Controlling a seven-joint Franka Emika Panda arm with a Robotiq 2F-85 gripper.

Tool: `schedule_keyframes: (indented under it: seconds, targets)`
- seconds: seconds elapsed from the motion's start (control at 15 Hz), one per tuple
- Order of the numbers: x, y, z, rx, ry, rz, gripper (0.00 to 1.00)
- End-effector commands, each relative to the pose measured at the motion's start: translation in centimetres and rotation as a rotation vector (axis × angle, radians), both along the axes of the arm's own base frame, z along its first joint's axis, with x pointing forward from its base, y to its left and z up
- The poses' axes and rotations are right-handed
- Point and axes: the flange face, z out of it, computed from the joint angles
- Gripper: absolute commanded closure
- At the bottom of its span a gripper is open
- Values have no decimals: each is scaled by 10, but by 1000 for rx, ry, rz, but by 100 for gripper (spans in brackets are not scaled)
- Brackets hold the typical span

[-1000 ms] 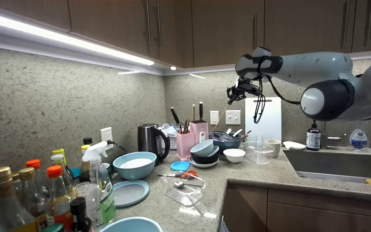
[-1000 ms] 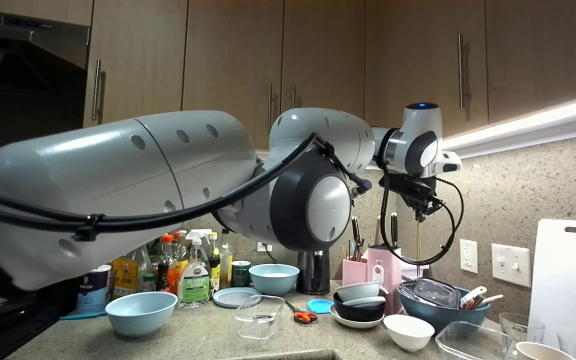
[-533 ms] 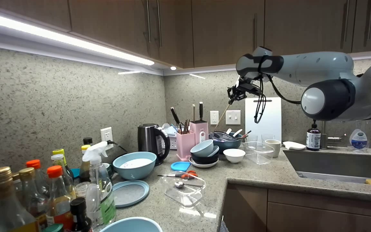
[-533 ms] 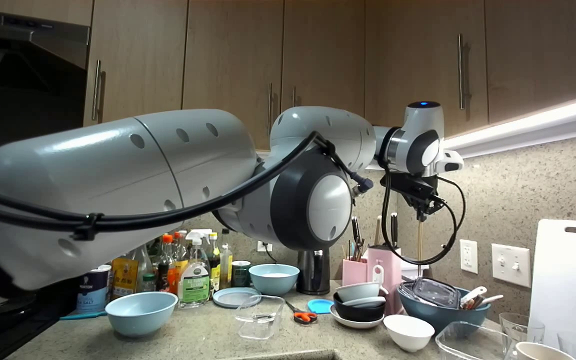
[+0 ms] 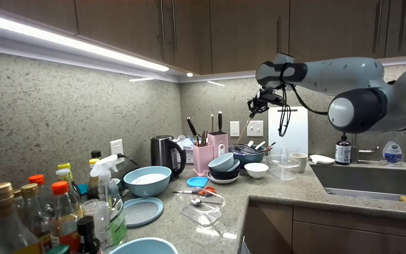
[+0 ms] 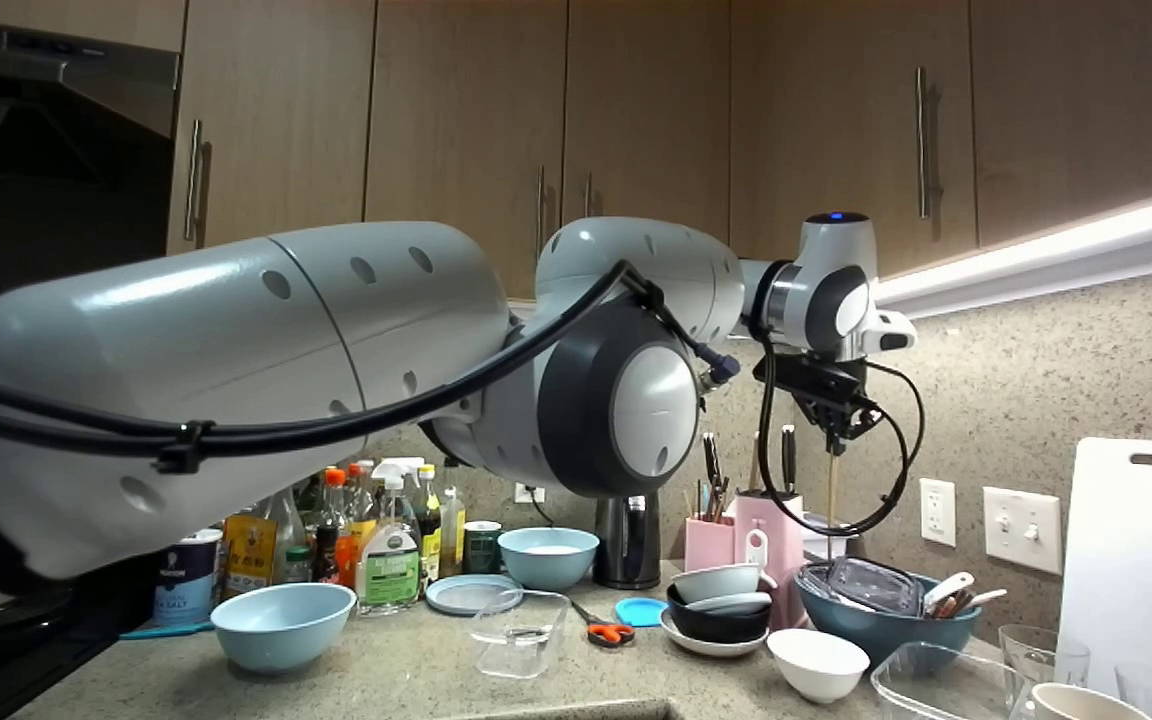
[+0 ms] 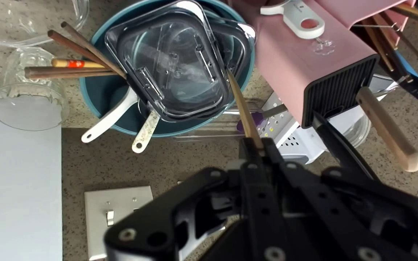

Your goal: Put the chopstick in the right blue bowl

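Observation:
My gripper is shut on a wooden chopstick, which slants down from the fingertips. The gripper and the chopstick are high in the back corner, also in an exterior view. The chopstick's lower end is at the clear lids in a dark teal bowl; whether it touches them I cannot tell. The right blue bowl, light blue with a paler inside, stands by the black kettle, far from the gripper. It shows in both exterior views. A similar light-blue bowl stands farther left.
A pink knife block and pink utensil holder stand close beside the gripper. Stacked small bowls, a white bowl, a clear container, scissors and a light-blue plate lie on the counter. Cabinets hang above.
The gripper and chopstick have moved slightly down and to the left in both exterior views, after almost no motion before. The chopstick stays held. The bowls have not moved.

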Motion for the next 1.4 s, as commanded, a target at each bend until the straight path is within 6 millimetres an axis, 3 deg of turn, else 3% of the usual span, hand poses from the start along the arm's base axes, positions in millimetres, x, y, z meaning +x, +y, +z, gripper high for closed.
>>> schedule_keyframes:
  seconds: [0.0, 0.4, 0.47, 0.8, 0.87, 1.33]
  targets:
    - [-3, -8, 1, -46, 12, -20, 98]
    - [1, -15, 5, -87, -91, -49, 98]
    - [1, -9, 4, -58, -59, -32, 94]
    - [2, -11, 2, -68, -81, -40, 94]
    - [2, -11, 2, -68, -81, -40, 98]
    - [21, 38, 9, -325, 43, 104, 98]
